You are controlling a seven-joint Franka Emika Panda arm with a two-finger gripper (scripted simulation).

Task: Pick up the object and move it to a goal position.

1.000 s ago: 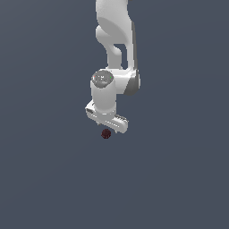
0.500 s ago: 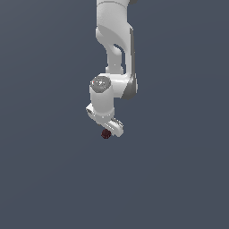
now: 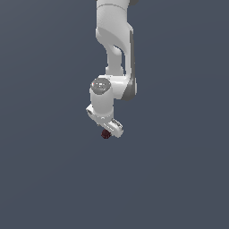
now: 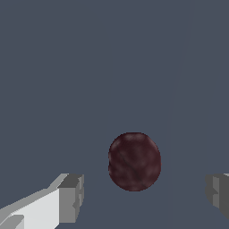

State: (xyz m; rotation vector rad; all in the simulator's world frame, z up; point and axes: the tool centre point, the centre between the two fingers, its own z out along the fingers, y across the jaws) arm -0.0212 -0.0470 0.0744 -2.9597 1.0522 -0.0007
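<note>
Below the white, smooth-shelled robot arm (image 3: 114, 53), against a plain slate-grey backdrop, sits the small dark maroon-red ball (image 3: 106, 133), roughly round and mottled with lighter speckles. From the exterior view the ball shows just under the white gripper (image 3: 107, 129), at the lower edge of the hand and toward that view's left of the gripper's bar-shaped body. Whether the ball rests on a surface cannot be told, since the background is one even grey with no visible edge or shadow.

Seen from the wrist camera, the ball (image 4: 134, 161) lies between the two fingertips, with a clear strip of grey showing on each side of it. One blocky grey pad (image 4: 71, 197) on a white finger stands to one side, and the other grey pad (image 4: 218, 193) is partly cut off at the picture's border. The jaws stand wide apart, neither pad touching the ball, and the gap is much broader than the ball itself.

Nothing else appears around the arm or the ball in either view; the surroundings are flat, matte and featureless.
</note>
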